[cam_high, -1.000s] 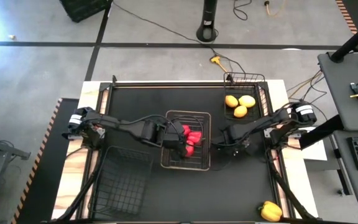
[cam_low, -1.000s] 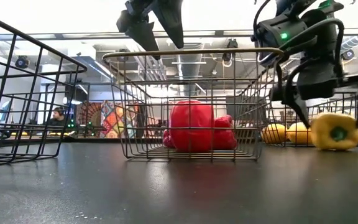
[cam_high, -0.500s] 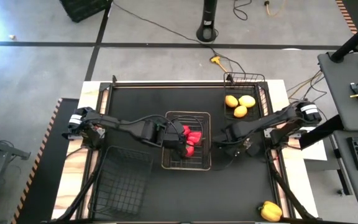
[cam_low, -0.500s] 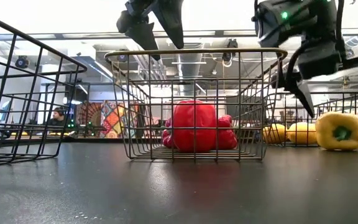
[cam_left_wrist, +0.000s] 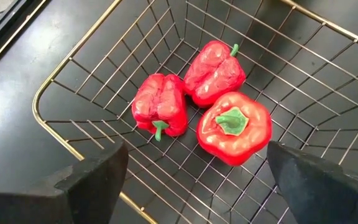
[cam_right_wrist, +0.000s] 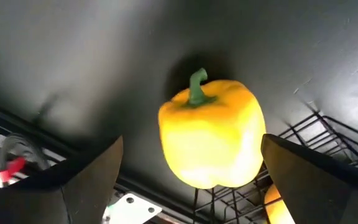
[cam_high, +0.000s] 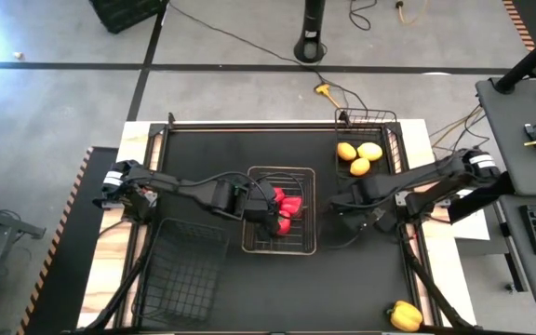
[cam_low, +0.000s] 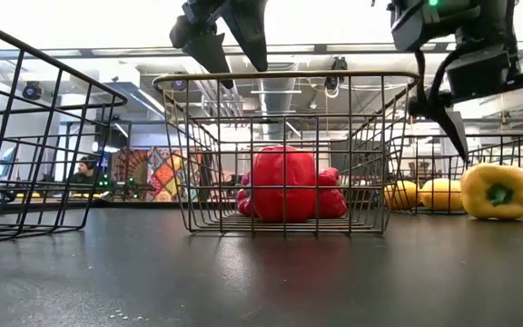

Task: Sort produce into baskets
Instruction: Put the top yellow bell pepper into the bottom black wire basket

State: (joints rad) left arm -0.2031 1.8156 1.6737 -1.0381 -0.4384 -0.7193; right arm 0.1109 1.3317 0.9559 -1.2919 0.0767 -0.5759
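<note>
Three red bell peppers lie in the pale wire basket at the table's middle; they also show in the low view. My left gripper hangs open and empty above that basket. A yellow bell pepper lies on its side on the table. My right gripper is open above it, one finger on each side, touching nothing. Three lemons lie in the black basket at the far right. A second yellow pepper lies near the front right edge.
A black wire basket with nothing in it stands at the front left. The lemons' basket stands close beside the yellow pepper under my right gripper. Bare black tabletop lies between the middle basket and the front edge.
My right gripper has risen straight up from around the yellow pepper and drifted a little toward the table's right edge, staying open. The pepper stays on the table. My left gripper has kept still above the red peppers.
</note>
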